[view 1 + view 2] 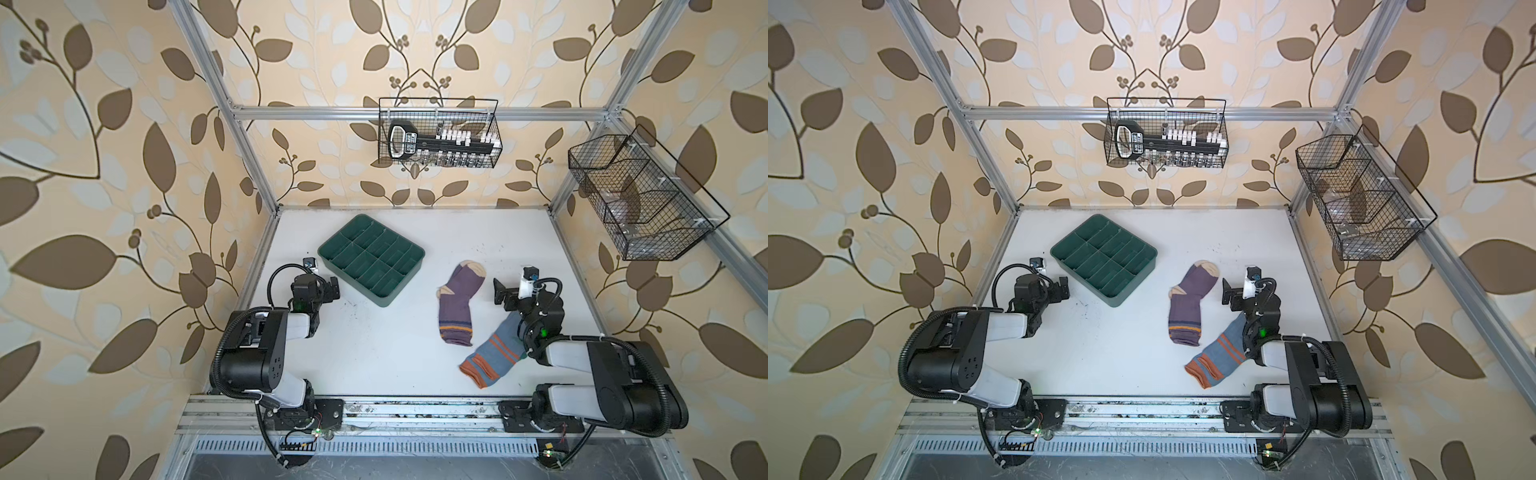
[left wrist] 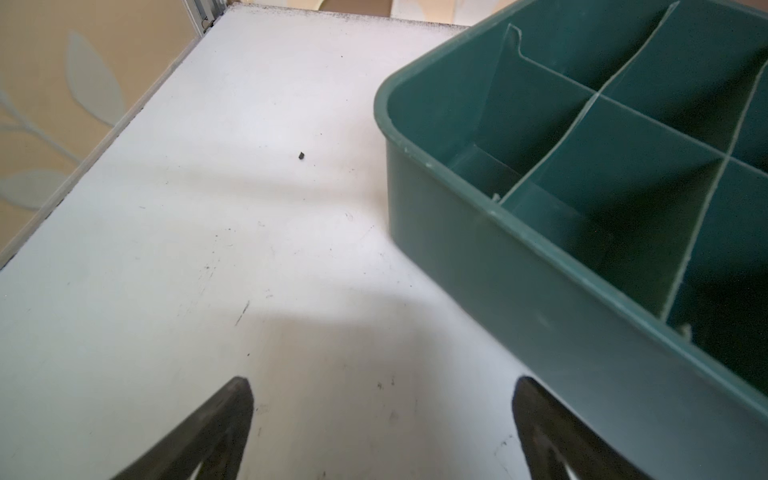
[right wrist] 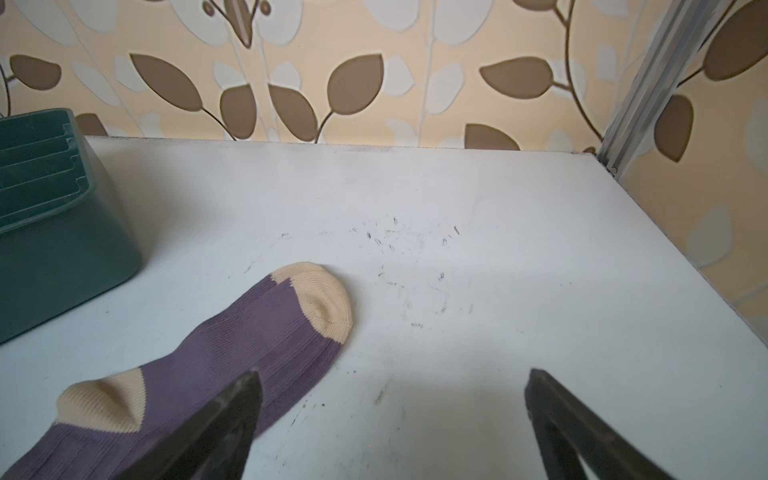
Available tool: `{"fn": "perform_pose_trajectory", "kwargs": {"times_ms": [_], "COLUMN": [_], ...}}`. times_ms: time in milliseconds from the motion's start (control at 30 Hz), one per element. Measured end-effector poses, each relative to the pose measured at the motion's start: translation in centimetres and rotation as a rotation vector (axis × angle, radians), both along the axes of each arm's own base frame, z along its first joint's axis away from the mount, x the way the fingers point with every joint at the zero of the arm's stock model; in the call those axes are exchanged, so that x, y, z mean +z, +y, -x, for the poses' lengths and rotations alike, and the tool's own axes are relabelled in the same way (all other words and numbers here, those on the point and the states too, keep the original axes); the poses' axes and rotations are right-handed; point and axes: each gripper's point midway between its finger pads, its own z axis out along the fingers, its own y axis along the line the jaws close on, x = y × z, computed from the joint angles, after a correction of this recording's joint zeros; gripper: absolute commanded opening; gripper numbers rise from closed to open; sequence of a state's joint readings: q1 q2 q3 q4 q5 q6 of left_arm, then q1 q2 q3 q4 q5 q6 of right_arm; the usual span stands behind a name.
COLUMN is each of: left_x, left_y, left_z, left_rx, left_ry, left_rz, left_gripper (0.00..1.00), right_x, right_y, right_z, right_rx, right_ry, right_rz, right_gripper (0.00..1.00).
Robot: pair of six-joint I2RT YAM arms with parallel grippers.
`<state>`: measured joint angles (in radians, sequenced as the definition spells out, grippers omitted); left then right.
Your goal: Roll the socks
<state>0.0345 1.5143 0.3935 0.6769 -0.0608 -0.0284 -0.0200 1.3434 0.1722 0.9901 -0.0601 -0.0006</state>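
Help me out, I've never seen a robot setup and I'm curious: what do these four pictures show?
This is a two-armed robot mounted at the near edge of a white table. Two pictures look down from overhead, nearly alike, showing everything. The other two come from small cameras on each wrist, looking past that arm's hand. On the table lie a purple sock with beige toe and heel, a grey-blue sock with orange stripes, partly hidden by the right arm, and a green tray with dividers, its visible compartments empty. The left hand hovers beside the tray; the right hand is beside the purple sock's foot. Both hands are open and hold nothing. Neither sock is rolled yet.
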Motion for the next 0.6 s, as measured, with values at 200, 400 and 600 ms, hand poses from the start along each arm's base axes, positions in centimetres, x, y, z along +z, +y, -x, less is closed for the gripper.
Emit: {"fn": "perform_pose_trajectory", "kwargs": {"times_ms": [200,400,600], "left_x": [0.0,0.0,0.01], "left_y": [0.0,0.0,0.0], "left_z": [0.0,0.0,0.0], "left_rx": [0.0,0.0,0.0], "left_ry": [0.0,0.0,0.0], "left_rz": [0.0,0.0,0.0], "left_gripper": [0.99,0.99,0.99], "right_x": [0.0,0.0,0.0], "right_y": [0.02,0.02,-0.01], "right_z": [0.0,0.0,0.0], "right_rx": [-0.002,-0.002,-0.004], "right_ry": [0.0,0.0,0.0], "right_rz": [0.001,0.001,0.002], "right_gripper": [1.0,1.0,1.0]}}
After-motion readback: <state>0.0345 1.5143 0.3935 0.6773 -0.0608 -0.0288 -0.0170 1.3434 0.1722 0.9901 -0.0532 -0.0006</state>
